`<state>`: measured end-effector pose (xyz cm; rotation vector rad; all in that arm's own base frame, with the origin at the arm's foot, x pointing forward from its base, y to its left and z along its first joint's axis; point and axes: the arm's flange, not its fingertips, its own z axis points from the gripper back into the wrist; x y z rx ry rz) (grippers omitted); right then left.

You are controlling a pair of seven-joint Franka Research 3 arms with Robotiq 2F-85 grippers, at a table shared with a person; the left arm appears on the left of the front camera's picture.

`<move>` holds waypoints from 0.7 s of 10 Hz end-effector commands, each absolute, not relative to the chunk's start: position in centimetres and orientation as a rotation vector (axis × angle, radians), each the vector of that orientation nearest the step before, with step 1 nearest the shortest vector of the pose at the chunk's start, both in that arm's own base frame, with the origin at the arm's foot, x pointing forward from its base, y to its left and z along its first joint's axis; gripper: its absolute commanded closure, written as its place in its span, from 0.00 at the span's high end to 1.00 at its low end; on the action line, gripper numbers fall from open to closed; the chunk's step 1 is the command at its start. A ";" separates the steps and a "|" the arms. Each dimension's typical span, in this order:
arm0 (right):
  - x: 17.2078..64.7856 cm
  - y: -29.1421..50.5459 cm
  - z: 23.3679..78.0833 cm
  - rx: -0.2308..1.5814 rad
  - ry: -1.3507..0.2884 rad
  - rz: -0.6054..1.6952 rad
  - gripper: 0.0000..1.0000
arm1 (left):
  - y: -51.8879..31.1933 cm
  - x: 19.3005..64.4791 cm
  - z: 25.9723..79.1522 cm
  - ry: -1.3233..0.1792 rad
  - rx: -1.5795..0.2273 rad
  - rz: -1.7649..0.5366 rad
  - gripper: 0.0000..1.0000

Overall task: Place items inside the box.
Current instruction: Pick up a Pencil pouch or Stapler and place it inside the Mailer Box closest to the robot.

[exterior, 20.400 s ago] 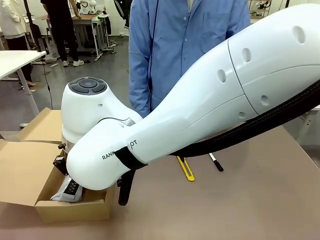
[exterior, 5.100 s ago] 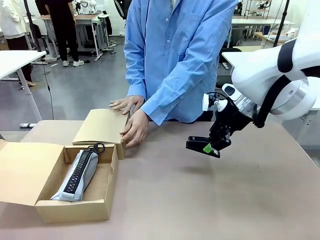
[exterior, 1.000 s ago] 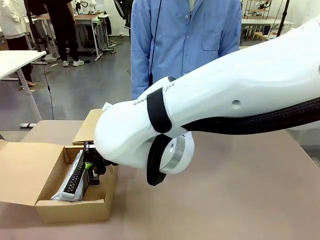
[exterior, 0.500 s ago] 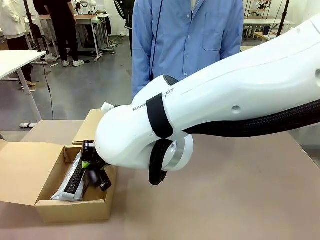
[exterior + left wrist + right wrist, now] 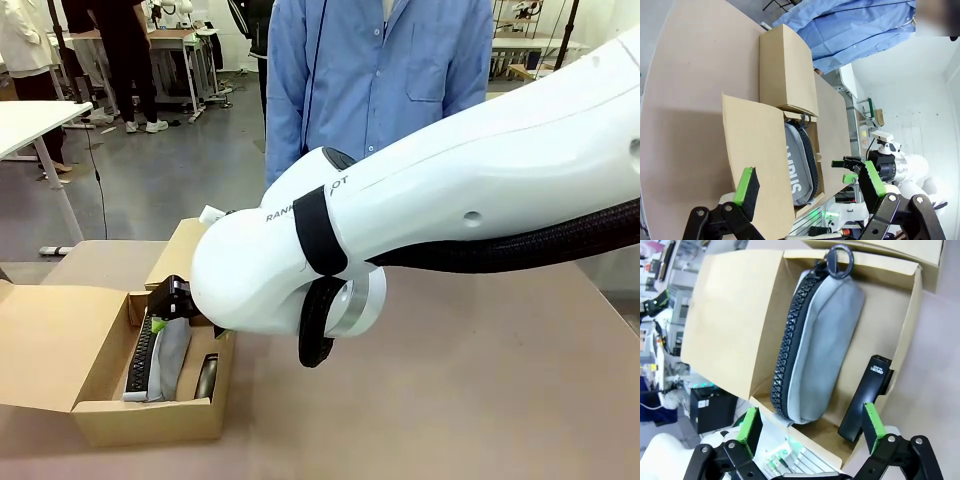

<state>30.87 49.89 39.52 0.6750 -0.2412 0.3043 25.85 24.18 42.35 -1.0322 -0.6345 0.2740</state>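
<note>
An open cardboard box stands at the table's left. In it lie a grey zip pouch and, along its right wall, a black stapler. My right gripper hovers just above the box, open and empty. In the right wrist view the gripper is spread over the pouch and the stapler. My left gripper is open and empty, off to the side of the box, with the grey pouch in sight.
A person in a blue shirt stands at the far side. The box's flaps lie spread to the left and to the far side. My right arm's white bulk spans the middle of the table.
My right gripper has let go of the black stapler, which now lies in the box beside the pouch. The gripper has risen a little.
</note>
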 end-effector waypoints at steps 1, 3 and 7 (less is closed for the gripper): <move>31.1 51.0 40.2 0.668 -0.227 0.292 1.00 | 24.2 25.8 42.4 -0.660 -1.046 0.260 1.00; 31.1 50.5 40.4 0.686 -0.204 0.310 1.00 | 24.2 25.8 42.4 -0.660 -1.046 0.260 1.00; 30.0 36.3 42.4 1.035 -0.099 0.489 1.00 | 24.2 25.8 42.4 -0.660 -1.046 0.260 1.00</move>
